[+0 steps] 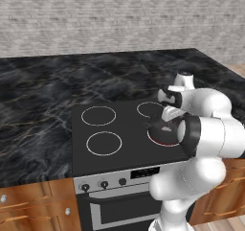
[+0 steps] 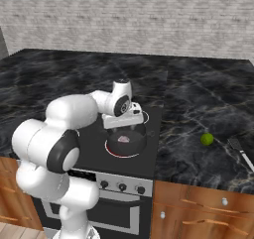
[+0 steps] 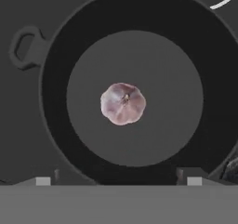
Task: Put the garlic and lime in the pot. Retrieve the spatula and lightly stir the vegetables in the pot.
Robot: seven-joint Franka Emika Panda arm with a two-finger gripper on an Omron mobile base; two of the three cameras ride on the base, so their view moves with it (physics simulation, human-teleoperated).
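While the arm reaches forward over the stove (image 2: 99, 149), its claw (image 2: 124, 126) hangs just above the pot (image 2: 126, 143) with the two fingers set wide apart and nothing between them. Seen from the right base camera and going left to right, the white arm comes first, rising from the lower left. Next is the black stove top, with the dark grey pot sitting on the front right burner, whose ring glows red around the pot's base. Inside the pot lies the garlic (image 2: 124, 139), a pale pinkish bulb resting on the bottom. Further right, across the dark marbled worktop (image 2: 198, 104), the lime (image 2: 207, 139) sits well apart from the stove, and just beyond it, near the right edge, lies the spatula (image 2: 240, 151) with its dark blade toward the lime.

From the hand camera, the garlic (image 3: 123, 103) rests near the middle of the pot's (image 3: 56, 102) flat floor, touching no wall, with one loop handle showing at the upper left. The fingertips (image 3: 42, 181) stand far apart at the bottom, one on each side.

In the left base camera, the arm's elbow hides much of the pot (image 1: 160, 129).
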